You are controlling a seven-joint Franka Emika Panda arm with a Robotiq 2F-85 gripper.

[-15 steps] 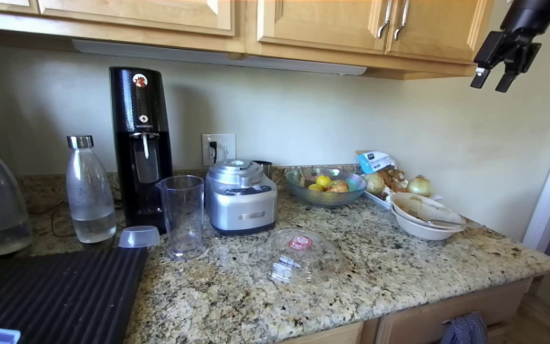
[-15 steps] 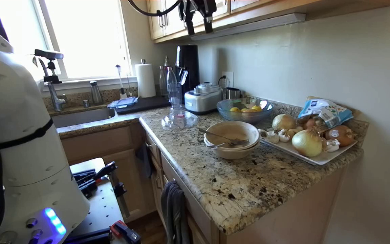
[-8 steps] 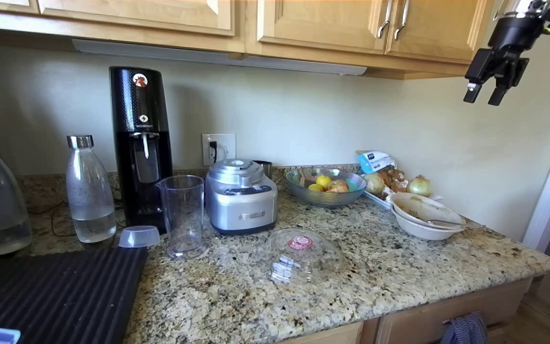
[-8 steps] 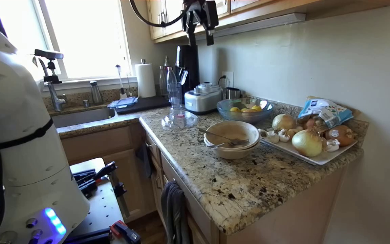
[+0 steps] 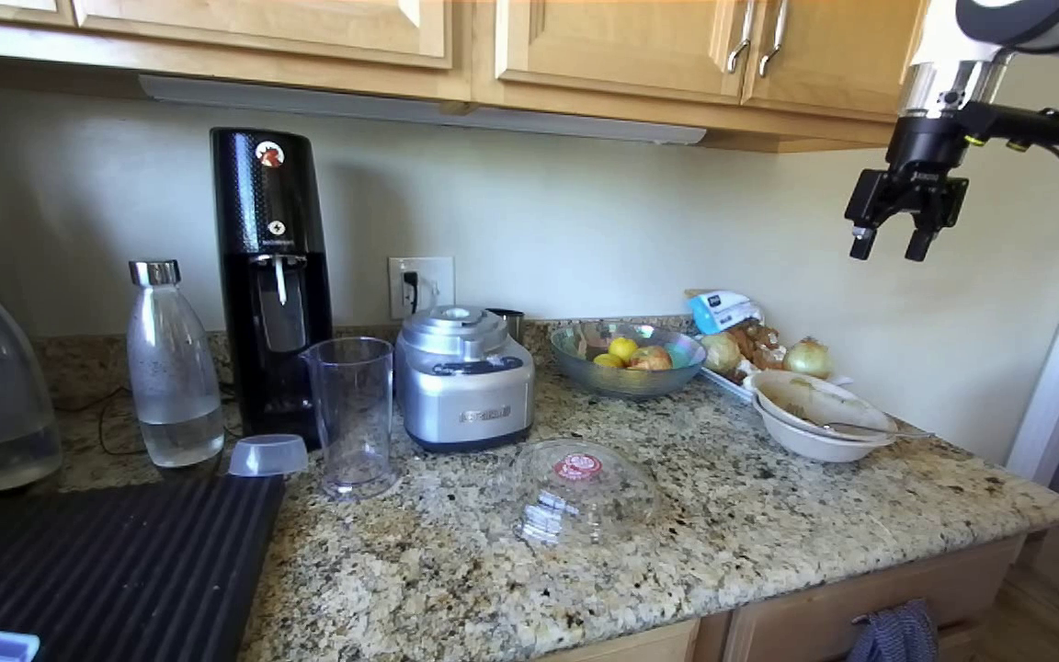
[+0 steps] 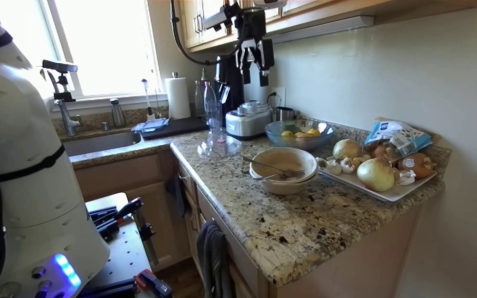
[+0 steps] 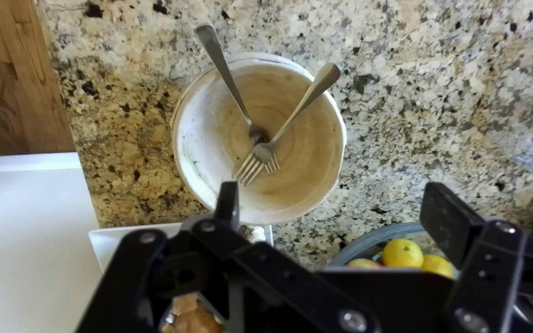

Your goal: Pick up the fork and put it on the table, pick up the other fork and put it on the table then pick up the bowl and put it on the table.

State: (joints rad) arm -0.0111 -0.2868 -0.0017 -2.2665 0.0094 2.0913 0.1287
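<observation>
A stack of white bowls stands on the granite table [image 6: 304,225]. The top bowl [image 7: 301,189] has brownish residue inside; the stack shows in both exterior views [image 5: 814,447] [image 6: 284,188]. Two metal forks lie in it with tines crossed. One fork [image 7: 220,62] leans over the rim at upper left in the wrist view; the other fork [image 7: 310,95] leans over the upper right rim. My gripper [image 7: 331,188] is open and empty, pointing down. In both exterior views [image 5: 889,246] [image 6: 255,79] it hangs well above the table, apart from the bowls and forks.
A glass fruit bowl [image 6: 300,140] stands behind the stack. A white tray [image 6: 396,193] of onions and garlic is beside it. A clear plastic lid [image 5: 585,496], food processor [image 5: 467,400] and clear beaker [image 5: 355,414] stand further along. Upper cabinets [image 5: 621,55] overhang the counter.
The gripper has come down and moved left in an exterior view, showing more of the arm. It stays open. The forks and bowls have not moved.
</observation>
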